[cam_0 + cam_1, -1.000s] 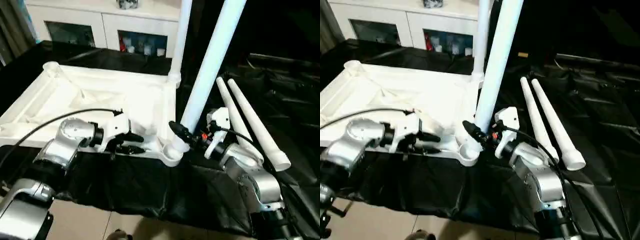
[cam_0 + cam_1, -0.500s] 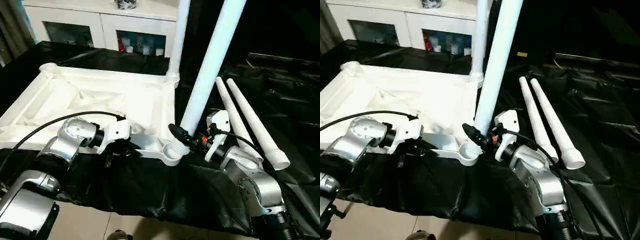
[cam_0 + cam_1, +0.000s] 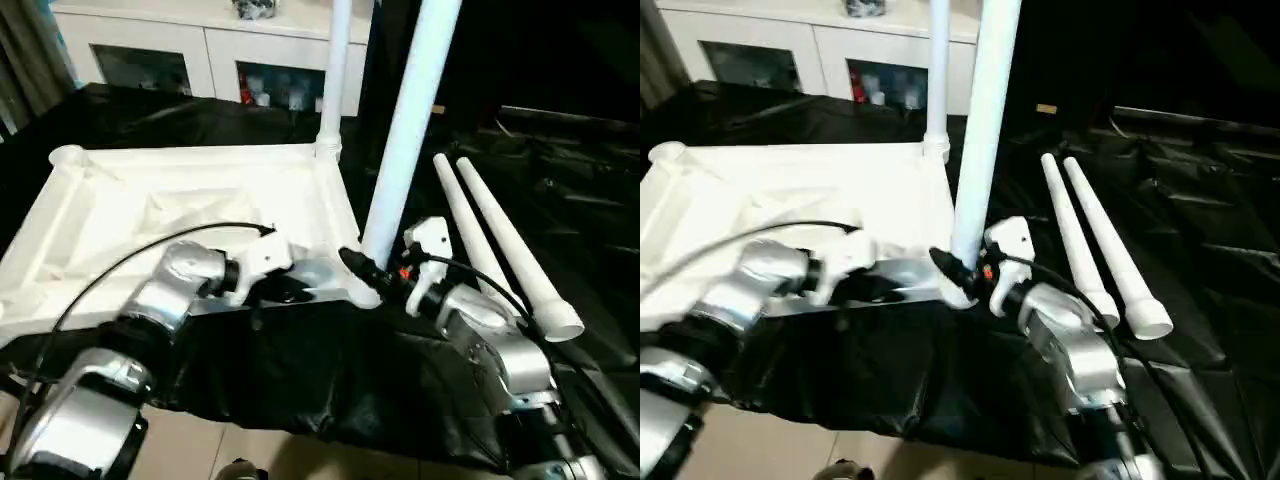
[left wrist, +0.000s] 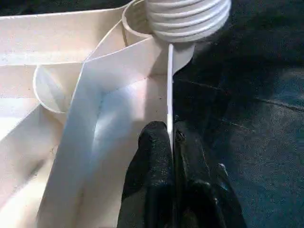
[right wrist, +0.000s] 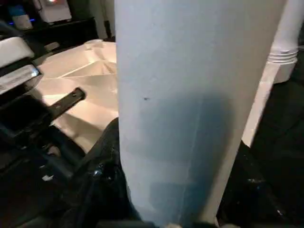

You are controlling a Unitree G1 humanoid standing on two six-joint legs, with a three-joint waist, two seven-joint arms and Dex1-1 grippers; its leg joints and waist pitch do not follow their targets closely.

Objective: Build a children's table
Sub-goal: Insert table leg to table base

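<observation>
The left hand (image 4: 171,156) is pinched tight on the thin near rim of the upturned white tabletop (image 3: 150,210), just beside its near corner socket (image 4: 142,19). The right hand (image 3: 365,268) grips the standing leg (image 3: 405,130) at that socket. Farther off, another leg (image 3: 335,75) stands in the far corner, and two loose legs (image 3: 500,245) lie on the black cloth (image 3: 560,180).

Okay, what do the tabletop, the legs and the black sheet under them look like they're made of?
Tabletop: likely moulded white plastic, matte; thin ribs and a thin rim. Leg in the right gripper: same-looking smooth white plastic, moulded thread at its end. Black sheet: glossy creased film, probably plastic.
</observation>
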